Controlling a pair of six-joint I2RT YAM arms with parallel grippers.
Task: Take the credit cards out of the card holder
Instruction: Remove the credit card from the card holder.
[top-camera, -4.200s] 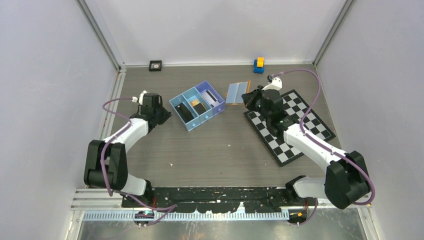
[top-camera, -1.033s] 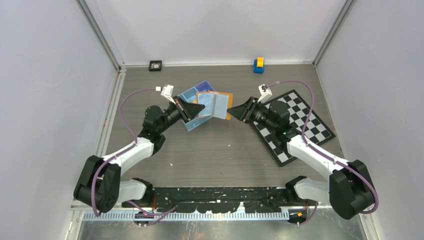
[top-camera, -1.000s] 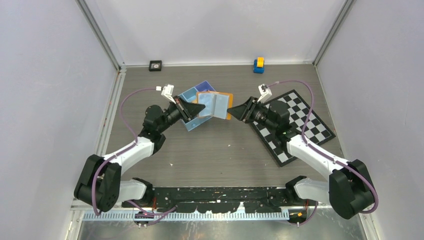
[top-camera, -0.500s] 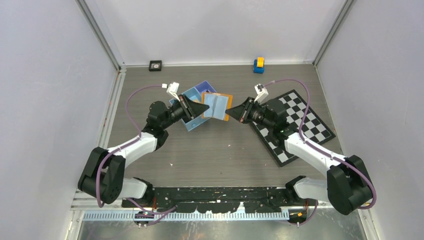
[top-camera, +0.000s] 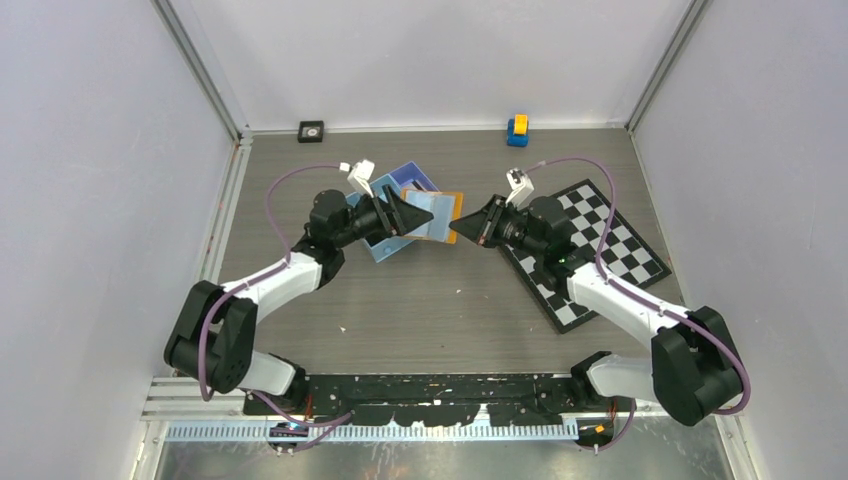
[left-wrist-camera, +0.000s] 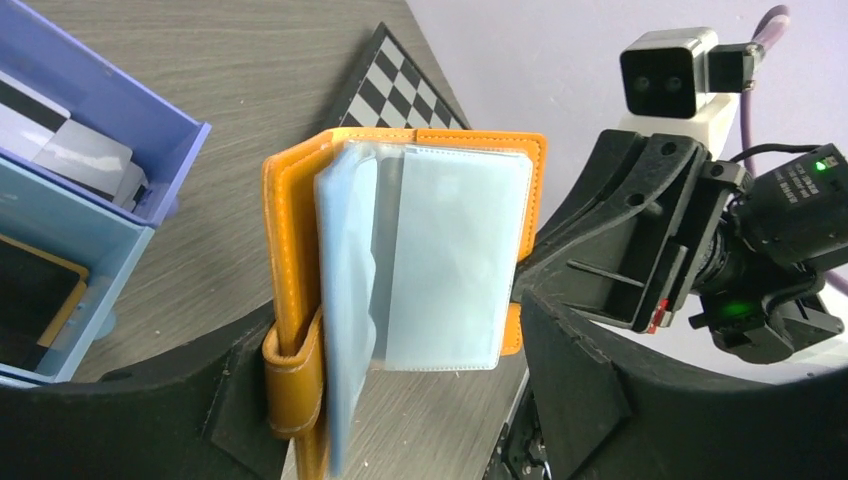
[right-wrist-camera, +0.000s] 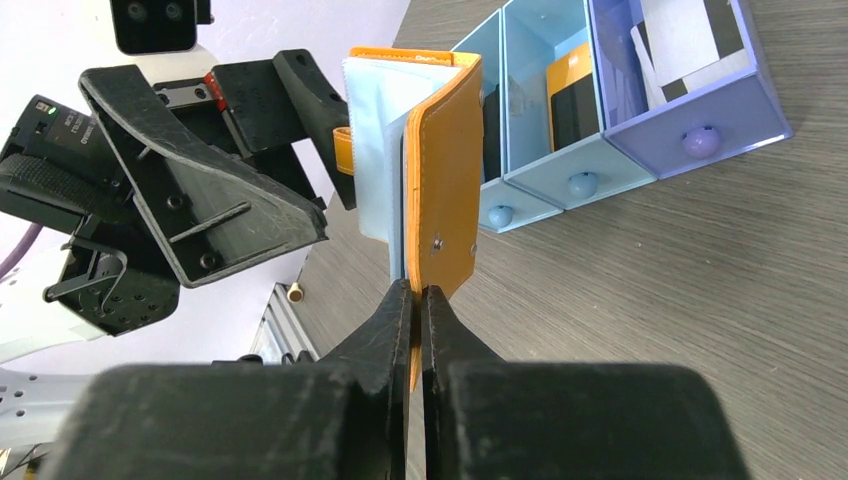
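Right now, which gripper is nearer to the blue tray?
Left. The left gripper is right above the blue tray, its jaws spread at the card holder's left side. The right gripper pinches the holder's opposite edge, farther right, off the tray.

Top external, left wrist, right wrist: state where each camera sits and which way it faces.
Top external: above and behind the robot, looking down; both arms show.
Left wrist: on the left arm, facing the card holder's pale sleeves and the right arm; own left gripper open.
Right wrist: on the right arm, facing the left arm; right gripper pinches the orange cover.
Wrist views share the card holder and blue tray.
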